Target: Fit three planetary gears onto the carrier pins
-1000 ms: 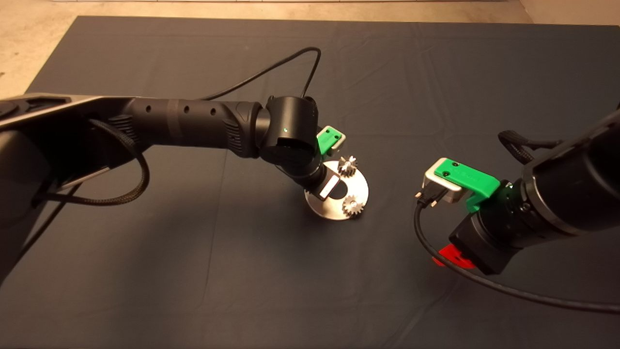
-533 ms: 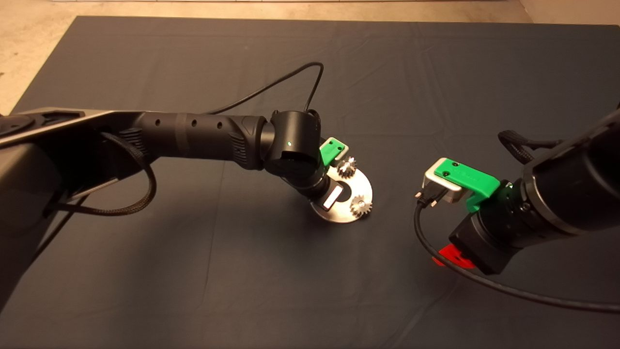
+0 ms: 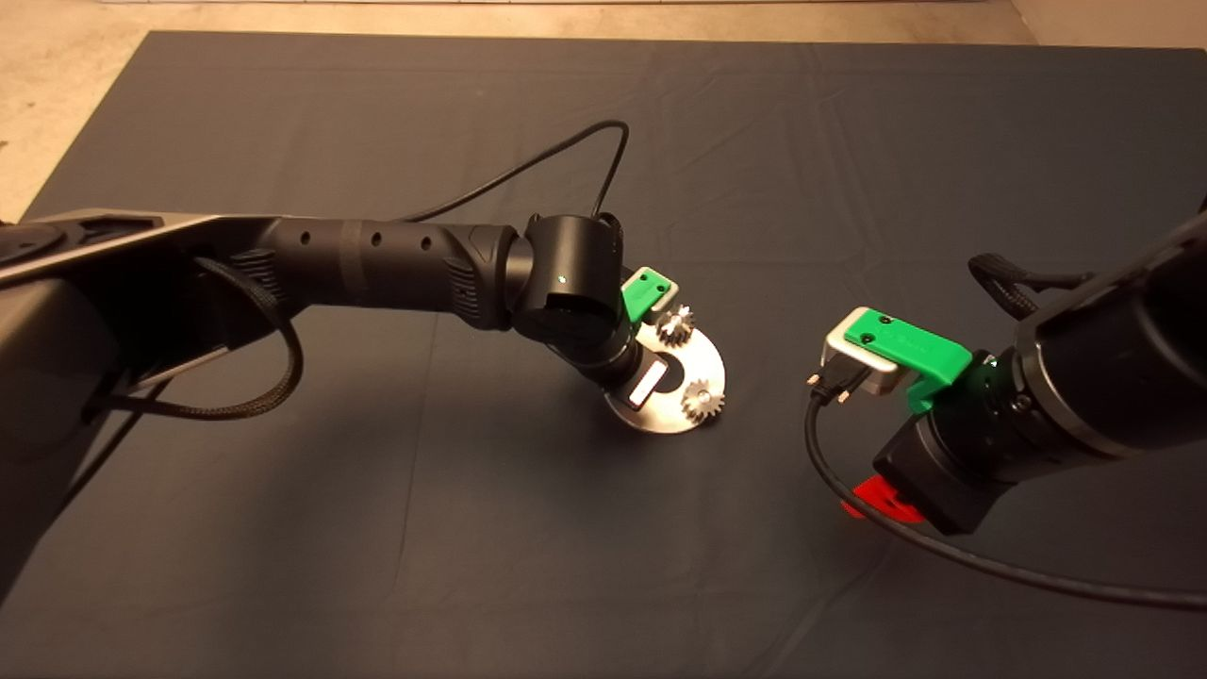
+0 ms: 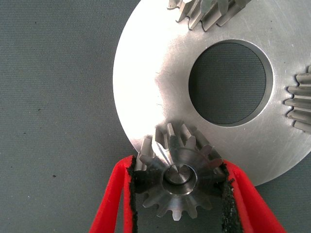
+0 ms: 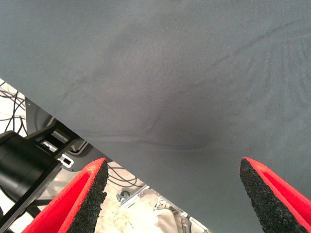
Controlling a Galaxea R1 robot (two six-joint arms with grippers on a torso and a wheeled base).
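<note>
The round silver disc (image 4: 155,87) with a large centre hole lies mid-mat, also seen in the head view as the disc (image 3: 709,368). Two planetary gears (image 3: 676,327) (image 3: 703,401) stand on it; their carrier pins are hidden under them. My left gripper (image 4: 178,167) is shut on a third gear (image 4: 177,179) at the disc's rim. A silver pin end (image 4: 181,174) shows inside that gear's centre hole. The other two gears (image 4: 209,9) (image 4: 301,104) sit at that view's borders. My right gripper (image 5: 177,194) hangs open over bare mat to the right, its red fingers (image 3: 882,500) low.
The left arm's wrist (image 3: 575,292) covers the disc's left part in the head view. A black cable (image 3: 528,165) loops behind it. The right arm's cable (image 3: 943,556) trails across the mat. Past the mat's edge (image 5: 73,131) are floor, wires and a frame.
Between one second and half a second ago, the left arm shifted slightly right and the disc with its gears shifted and turned a little with it. Since then nothing moved. The right arm stayed still.
</note>
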